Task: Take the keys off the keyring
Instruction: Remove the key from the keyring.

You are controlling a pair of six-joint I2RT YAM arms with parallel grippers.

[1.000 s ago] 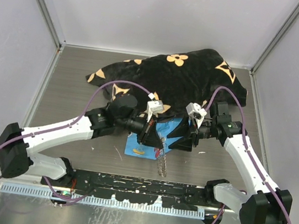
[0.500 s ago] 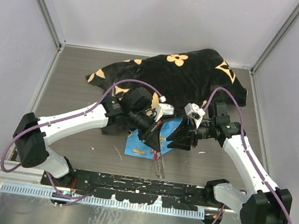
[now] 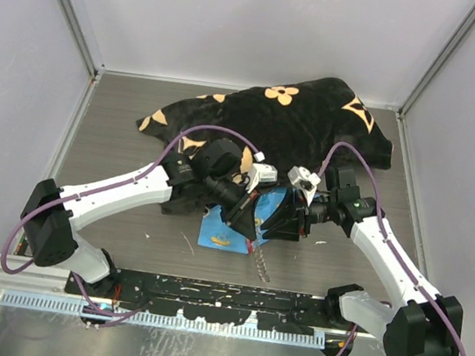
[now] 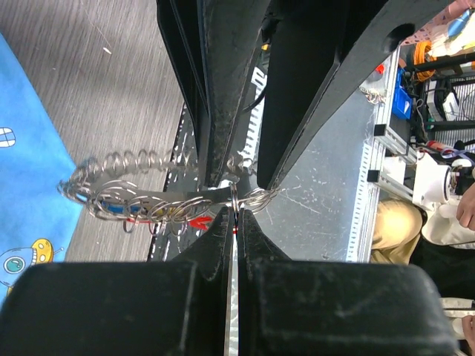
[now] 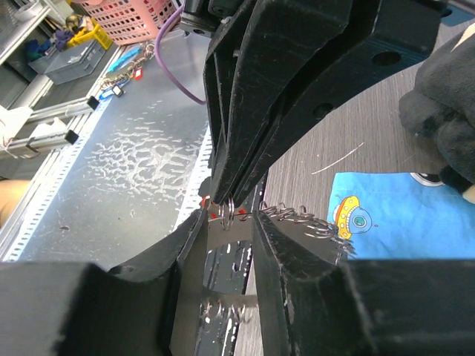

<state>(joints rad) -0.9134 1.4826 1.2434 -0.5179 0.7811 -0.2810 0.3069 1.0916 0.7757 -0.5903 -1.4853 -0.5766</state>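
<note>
The keyring [image 4: 126, 159] is a coiled silvery chain loop hanging between both grippers above the table's near edge [image 3: 257, 262]. My left gripper [image 4: 235, 215] is shut on a small ring of it, tips pinched together. A flat silvery band edged with wire coils runs along the chain. My right gripper [image 5: 226, 215] faces the left gripper [image 5: 223, 194] tip to tip. Its jaws stand partly apart, one on each side of that pinched ring [image 5: 230, 211], and the chain [image 5: 304, 219] trails off to its right.
A blue printed cloth [image 3: 219, 230] lies on the table under the grippers. A big black cloth with tan flowers [image 3: 289, 123] covers the back. The black rail [image 3: 221, 295] and a metal strip run along the near edge. Walls enclose both sides.
The left arm swung its elbow back and kept the keyring nearly in place. The right gripper stayed at the left gripper's tips and its jaws narrowed around the ring.
</note>
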